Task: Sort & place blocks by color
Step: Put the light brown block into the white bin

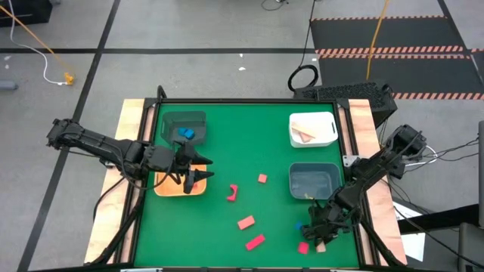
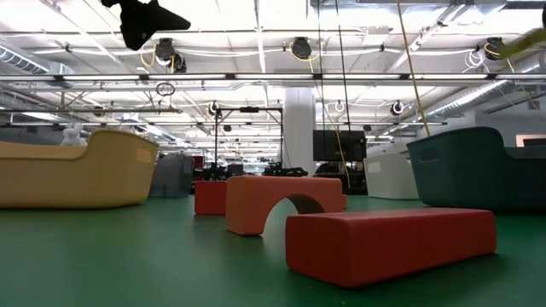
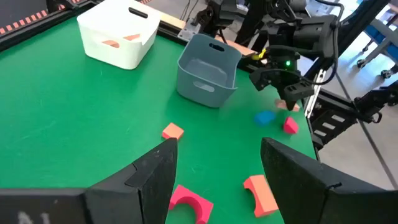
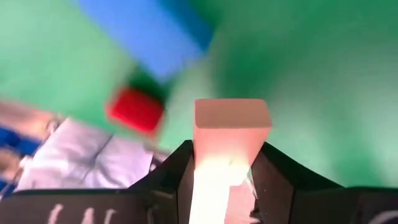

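Tan block [image 4: 231, 124] sits pinched in my right hand [image 4: 224, 168]; blue block [image 4: 149, 31] and red cube [image 4: 137, 111] lie just beyond. My left hand [image 3: 217, 165] hangs spread.

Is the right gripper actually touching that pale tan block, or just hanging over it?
Touching. In the right wrist view the right gripper has both dark fingers pressed against the sides of the pale tan block, with no gap showing on either side.
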